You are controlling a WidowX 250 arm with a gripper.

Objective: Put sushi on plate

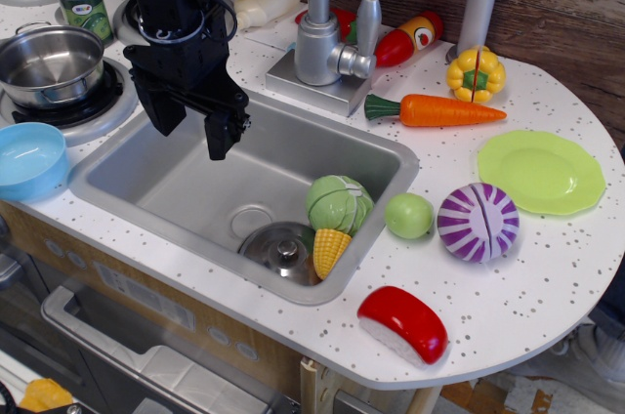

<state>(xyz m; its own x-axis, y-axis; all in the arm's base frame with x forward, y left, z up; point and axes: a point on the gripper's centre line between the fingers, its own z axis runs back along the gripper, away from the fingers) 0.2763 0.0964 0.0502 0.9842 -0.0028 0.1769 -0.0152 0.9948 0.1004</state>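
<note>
The sushi [403, 322] lies on the speckled counter near the front edge, red glossy top over a white base. The lime-green plate [541, 172] sits at the right of the counter, with nothing on it. My black gripper [193, 128] hangs over the left part of the sink, far left of both. Its two fingers point down with a gap between them and nothing held.
The sink [195, 189] holds a green cabbage [338, 203], a corn piece [329, 250] and a pot lid [281, 250]. A green ball [408, 216] and purple cabbage [478, 222] stand between sushi and plate. A carrot [439, 110], yellow pepper [476, 73], faucet [322, 33], blue bowl [29, 158] and pot [49, 64] stand around.
</note>
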